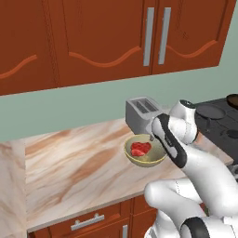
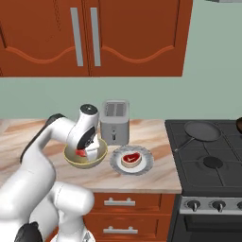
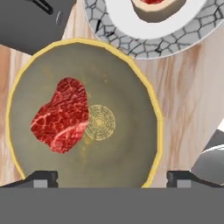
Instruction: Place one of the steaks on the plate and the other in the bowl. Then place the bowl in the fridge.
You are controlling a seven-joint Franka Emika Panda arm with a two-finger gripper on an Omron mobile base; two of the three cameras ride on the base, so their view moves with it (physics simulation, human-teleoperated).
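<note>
The olive-yellow bowl (image 1: 155, 160) (image 2: 97, 159) (image 3: 131, 144) stands on the marble counter in front of the toaster. One red steak (image 1: 140, 148) (image 3: 61, 116) lies flat inside it, left of the bowl's centre in the hand view. My gripper (image 1: 153, 137) (image 2: 86, 147) (image 3: 112, 178) hangs straight above the bowl, open, with nothing between its fingertips (image 3: 41, 177). Just right of the bowl sits the plate (image 2: 116, 164) (image 3: 175, 39) with its grey speckled rim. The other steak (image 2: 131, 159) (image 3: 157, 12) rests on it. The fridge is out of view.
A steel toaster (image 1: 141, 111) (image 2: 115, 120) stands right behind the bowl. To the right is a black stove (image 2: 208, 163) (image 1: 218, 123) with a dark frying pan (image 2: 202, 130). Red-brown wall cabinets (image 1: 93, 37) hang above. Bare counter (image 1: 69, 167) stretches left.
</note>
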